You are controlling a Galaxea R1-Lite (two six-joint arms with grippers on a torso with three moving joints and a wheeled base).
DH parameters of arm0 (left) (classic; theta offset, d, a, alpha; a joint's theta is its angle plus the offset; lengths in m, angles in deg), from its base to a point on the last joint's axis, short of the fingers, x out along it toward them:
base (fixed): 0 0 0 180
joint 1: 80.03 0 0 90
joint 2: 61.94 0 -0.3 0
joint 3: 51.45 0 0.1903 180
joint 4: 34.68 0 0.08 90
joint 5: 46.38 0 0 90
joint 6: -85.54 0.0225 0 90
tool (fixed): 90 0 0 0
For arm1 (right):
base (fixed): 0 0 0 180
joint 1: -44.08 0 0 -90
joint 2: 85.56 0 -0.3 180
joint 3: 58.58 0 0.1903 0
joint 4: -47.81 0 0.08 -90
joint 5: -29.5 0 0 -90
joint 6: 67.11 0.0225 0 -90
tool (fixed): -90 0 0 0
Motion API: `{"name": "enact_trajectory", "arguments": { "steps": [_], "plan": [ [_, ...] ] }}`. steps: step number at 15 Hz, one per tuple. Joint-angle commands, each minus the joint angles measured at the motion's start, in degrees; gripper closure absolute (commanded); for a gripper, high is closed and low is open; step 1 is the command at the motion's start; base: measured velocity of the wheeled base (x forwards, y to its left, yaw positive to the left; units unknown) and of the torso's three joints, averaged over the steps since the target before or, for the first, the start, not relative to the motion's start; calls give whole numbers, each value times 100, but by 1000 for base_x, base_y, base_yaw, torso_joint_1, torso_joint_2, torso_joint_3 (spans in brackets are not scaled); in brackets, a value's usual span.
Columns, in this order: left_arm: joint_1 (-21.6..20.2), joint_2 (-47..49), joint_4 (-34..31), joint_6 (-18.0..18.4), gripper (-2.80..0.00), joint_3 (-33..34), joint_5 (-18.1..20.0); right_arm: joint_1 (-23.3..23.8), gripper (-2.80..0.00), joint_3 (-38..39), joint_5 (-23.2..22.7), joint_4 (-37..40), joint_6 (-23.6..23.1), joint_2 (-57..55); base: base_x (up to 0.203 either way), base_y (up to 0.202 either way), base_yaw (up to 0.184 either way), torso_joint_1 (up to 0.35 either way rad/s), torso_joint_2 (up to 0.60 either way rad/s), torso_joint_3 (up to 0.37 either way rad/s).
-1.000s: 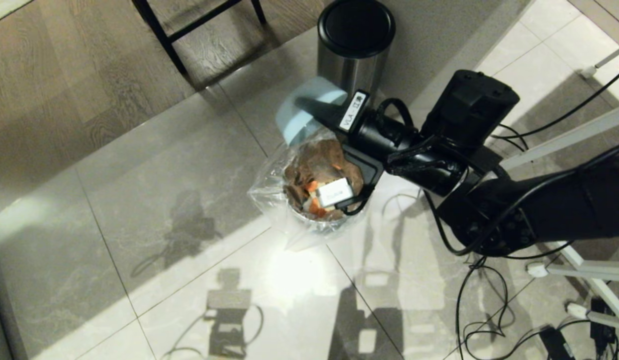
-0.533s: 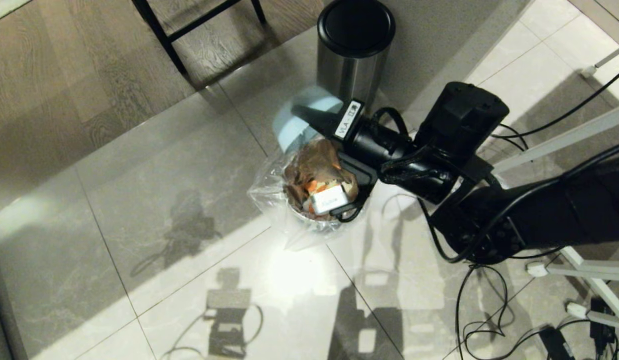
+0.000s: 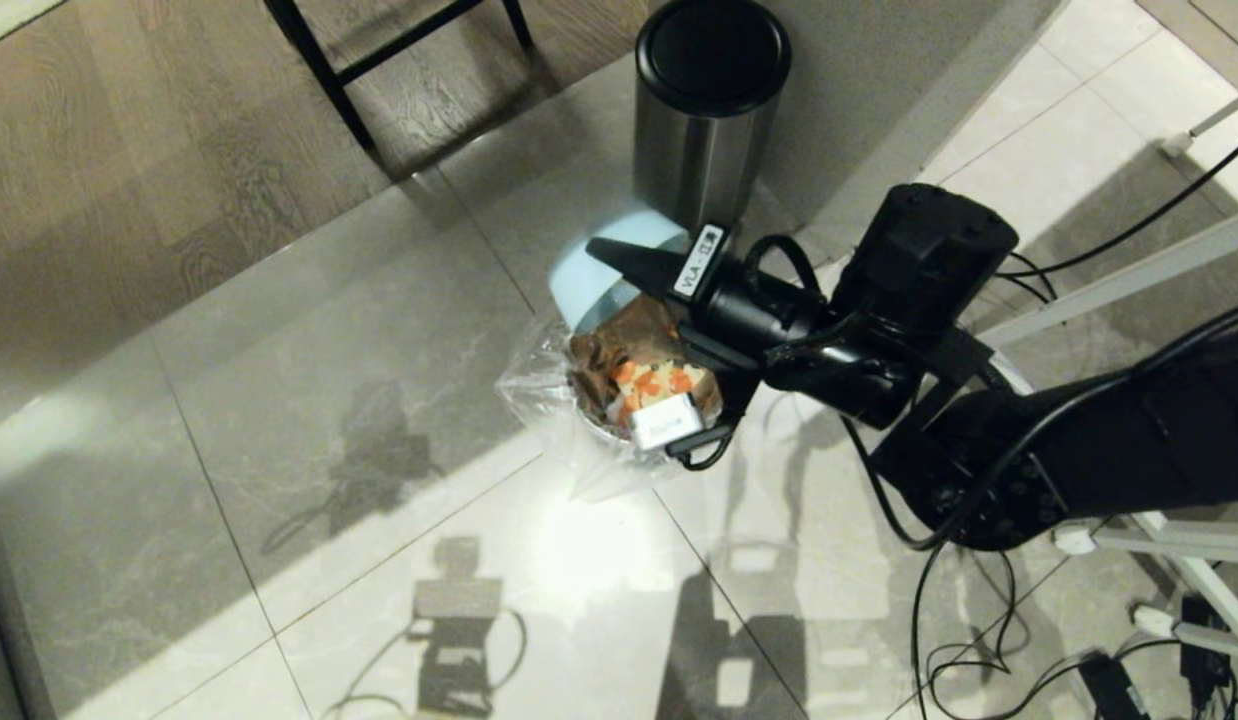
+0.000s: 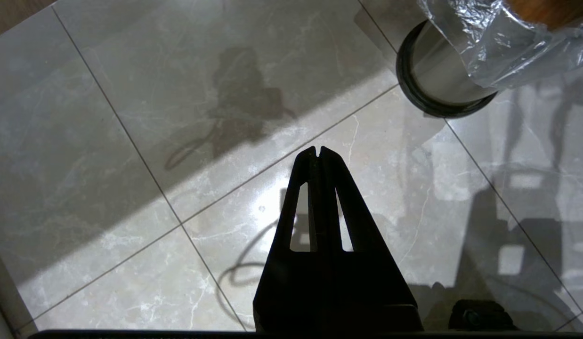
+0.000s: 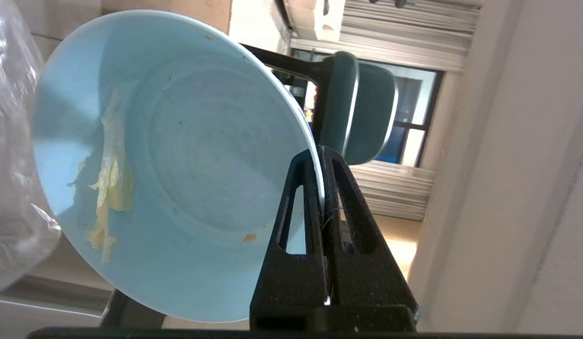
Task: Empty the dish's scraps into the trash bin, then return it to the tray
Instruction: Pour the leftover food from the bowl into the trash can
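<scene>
While my right gripper (image 5: 322,155) has its jaws pinched tight on the dish (image 5: 178,160) rim, tipped steeply over the trash bin (image 3: 579,420), I'd hold the tilt until the pale scraps (image 5: 108,188) clinging inside slide off; the lidded bin (image 3: 709,90) crowds just behind, floor (image 3: 279,400) leftward lies open; left gripper (image 4: 319,153) parked shut

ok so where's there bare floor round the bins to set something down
Bare tile lies on the robot's left of the lined trash bin, out to the wood floor and back to the chair legs. The right arm crowds the bin, its gripper holding the tilted dish just in front of the lidded bin. Cables clutter the right.
</scene>
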Motion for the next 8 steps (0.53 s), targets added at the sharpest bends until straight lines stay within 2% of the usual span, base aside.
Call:
{"name": "enact_trajectory", "arguments": {
  "steps": [1,8],
  "plan": [
    [0,6,2,-4,0,0,-2,-75,0,-200,19,-2,-39,109,0,0,0,0,0,0],
    [0,-2,2,-1,0,0,-2,-140,0,2,77,61,55,285,0,0,0,0,0,0]
  ]
}}
